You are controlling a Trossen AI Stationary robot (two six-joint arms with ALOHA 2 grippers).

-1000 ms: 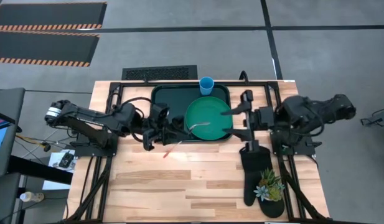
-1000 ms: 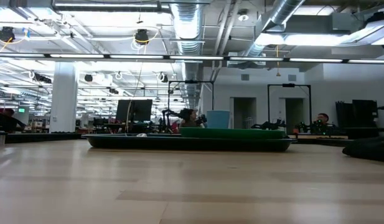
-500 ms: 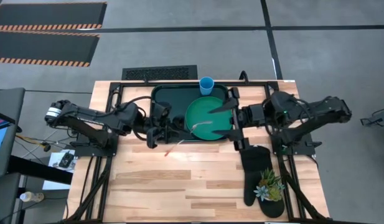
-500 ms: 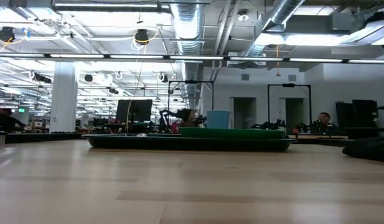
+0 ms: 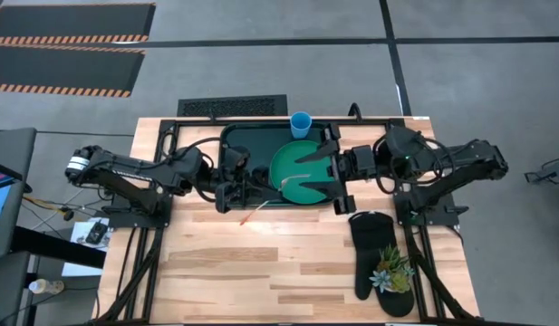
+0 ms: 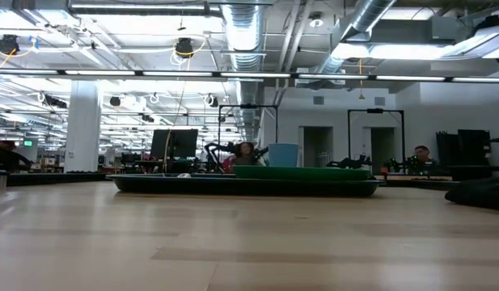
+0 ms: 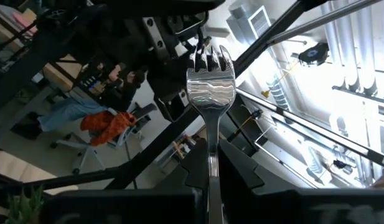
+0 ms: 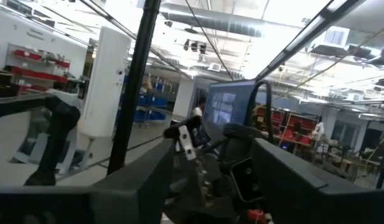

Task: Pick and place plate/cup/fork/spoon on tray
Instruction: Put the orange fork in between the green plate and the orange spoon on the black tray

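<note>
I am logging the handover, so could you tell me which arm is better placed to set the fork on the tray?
The left. Its gripper already holds the fork at the tray's near edge, while the right gripper holds nothing over the plate.

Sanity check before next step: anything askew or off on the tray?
The cup sits at the tray's far rim, just inside. No utensil lies on the plate; the left gripper holds the fork.

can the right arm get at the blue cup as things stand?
Probably yes. The right tool hangs open over the plate's right edge; the cup stands at the tray's far rim, nothing between them.
</note>
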